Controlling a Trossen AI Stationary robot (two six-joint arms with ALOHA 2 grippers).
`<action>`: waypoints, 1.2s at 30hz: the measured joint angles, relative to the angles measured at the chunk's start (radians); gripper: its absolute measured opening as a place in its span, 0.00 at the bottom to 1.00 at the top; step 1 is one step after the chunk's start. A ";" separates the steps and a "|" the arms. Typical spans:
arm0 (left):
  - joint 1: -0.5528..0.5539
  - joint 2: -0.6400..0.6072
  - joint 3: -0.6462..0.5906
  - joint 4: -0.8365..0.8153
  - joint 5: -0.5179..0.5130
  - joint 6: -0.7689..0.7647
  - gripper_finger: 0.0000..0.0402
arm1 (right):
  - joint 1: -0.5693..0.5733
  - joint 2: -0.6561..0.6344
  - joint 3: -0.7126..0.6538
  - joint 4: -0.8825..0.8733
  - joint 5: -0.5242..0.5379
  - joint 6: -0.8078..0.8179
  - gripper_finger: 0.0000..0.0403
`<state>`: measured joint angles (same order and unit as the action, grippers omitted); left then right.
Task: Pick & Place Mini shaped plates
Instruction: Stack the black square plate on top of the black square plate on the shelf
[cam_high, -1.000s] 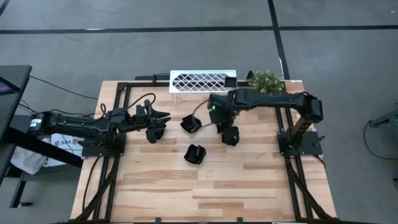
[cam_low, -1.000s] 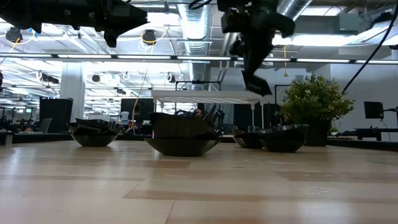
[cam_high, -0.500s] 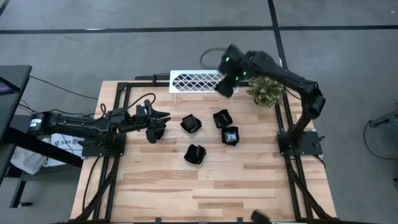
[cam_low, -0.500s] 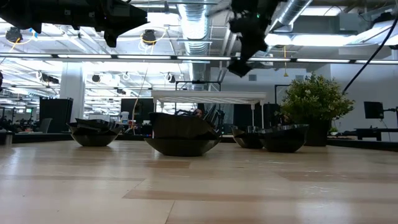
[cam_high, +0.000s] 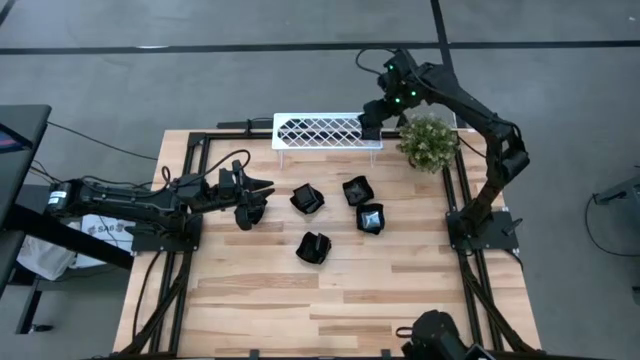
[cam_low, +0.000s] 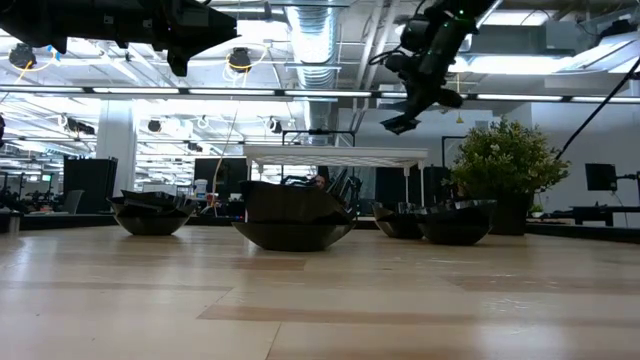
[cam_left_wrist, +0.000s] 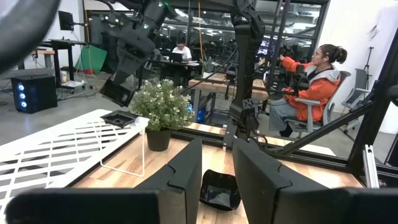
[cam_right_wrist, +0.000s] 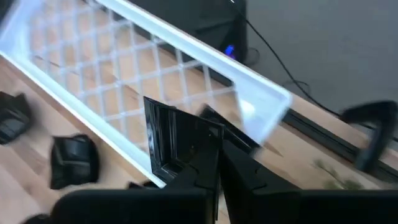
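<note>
Several small glossy black mini shaped plates (cam_high: 314, 247) rest on their bases in the middle of the wooden table. One more (cam_high: 372, 131) lies on the right end of the white lattice rack (cam_high: 325, 130) at the far edge. My right gripper (cam_high: 372, 112) hangs above that end of the rack, shut on a black plate (cam_right_wrist: 171, 140). My left gripper (cam_high: 262, 190) waits level over the table's left side, open and with nothing between its fingers; a plate (cam_left_wrist: 219, 190) on the table shows beyond them. My right gripper pinches one edge of the plate (cam_right_wrist: 202, 146) between its two fingers. The fingers slant down from above. The plate (cam_low: 402, 122) is lifted clear and hangs tilted below the fingers, over the rack's right end.
A small potted plant (cam_high: 428, 140) stands at the far right corner, close beside the rack's right end. Black frame rails (cam_high: 470, 270) run along the table's sides. A seated person (cam_left_wrist: 311, 93) is in the room beyond the table.
My right gripper has carried its plate up and away from the plates in the table's middle toward the far edge. It rolled on the way and now hangs over the rack's right end. The plates on the table have stayed where they were.
</note>
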<state>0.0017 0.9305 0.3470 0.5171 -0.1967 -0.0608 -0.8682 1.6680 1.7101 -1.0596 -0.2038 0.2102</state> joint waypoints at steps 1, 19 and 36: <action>0.000 0.000 0.000 0.000 0.000 0.000 0.23 | 0.004 0.000 -0.006 0.012 -0.005 0.010 0.02; 0.000 0.000 0.000 0.000 0.000 -0.008 0.23 | 0.045 0.000 -0.057 -0.018 0.057 0.140 0.02; 0.000 0.000 0.000 0.000 0.000 -0.004 0.23 | 0.056 0.000 -0.057 -0.035 0.109 0.237 0.02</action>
<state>0.0013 0.9303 0.3470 0.5173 -0.1967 -0.0649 -0.8124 1.6680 1.6535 -1.0949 -0.0953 0.4472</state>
